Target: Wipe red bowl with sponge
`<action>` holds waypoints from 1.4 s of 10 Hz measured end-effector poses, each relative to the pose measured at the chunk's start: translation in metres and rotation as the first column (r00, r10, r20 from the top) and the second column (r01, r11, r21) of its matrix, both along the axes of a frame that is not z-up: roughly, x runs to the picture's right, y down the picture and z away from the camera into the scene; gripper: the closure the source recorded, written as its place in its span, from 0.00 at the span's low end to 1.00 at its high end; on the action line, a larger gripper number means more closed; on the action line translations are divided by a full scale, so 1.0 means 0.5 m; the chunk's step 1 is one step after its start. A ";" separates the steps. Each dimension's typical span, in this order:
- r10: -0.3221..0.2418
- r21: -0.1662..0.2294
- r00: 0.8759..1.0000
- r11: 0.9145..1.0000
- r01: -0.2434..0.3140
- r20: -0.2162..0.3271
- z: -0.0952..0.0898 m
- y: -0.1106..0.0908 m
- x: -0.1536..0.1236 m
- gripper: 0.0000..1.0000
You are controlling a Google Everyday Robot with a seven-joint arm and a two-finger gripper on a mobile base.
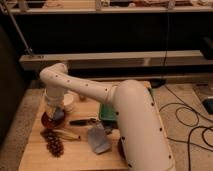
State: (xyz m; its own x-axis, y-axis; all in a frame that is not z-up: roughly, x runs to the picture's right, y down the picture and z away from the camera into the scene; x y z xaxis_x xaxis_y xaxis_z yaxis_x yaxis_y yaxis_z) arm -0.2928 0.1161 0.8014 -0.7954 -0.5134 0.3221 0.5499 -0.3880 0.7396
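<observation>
Pale wood makes up the tabletop (35,152), a plank surface standing on speckled grey floor (192,155) with black cables (192,120) looping across it to the right. Behind the tabletop runs a long low ledge (115,59); above that the wall area is dark, and a light rail (100,7) crosses the top of the view.

Landmark: the red bowl (52,119), near the tabletop's left edge. It sits upright, opening upward; being round, it has no long axis to report. The white arm (100,92) reaches in from the lower right, bends, and drops straight down over the bowl. The end effector (55,114) hangs above the bowl, fingers pressed together on a small blue-grey block, the sponge (58,114). Only a bit of the sponge shows; its long axis cannot be judged.

Just behind and right of the bowl: a cream cup-like item (68,101). In front of the bowl: a dark grape-like cluster (54,144) and a yellowish banana-like piece (67,133). Right of the bowl: a dark slim utensil (82,121), then a grey-blue cloth (98,140) lying crumpled. Further right, partly hidden by the arm, a green tray (106,112).
</observation>
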 end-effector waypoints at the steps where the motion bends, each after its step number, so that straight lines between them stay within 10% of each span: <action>1: -0.001 0.004 1.000 1.000 0.001 0.004 0.003 -0.010 -0.011 0.96; 7: -0.051 0.037 0.997 0.998 0.049 0.060 -0.027 -0.025 -0.097 0.96; 14: -0.091 0.038 0.989 0.995 0.087 0.119 -0.078 0.047 -0.124 0.96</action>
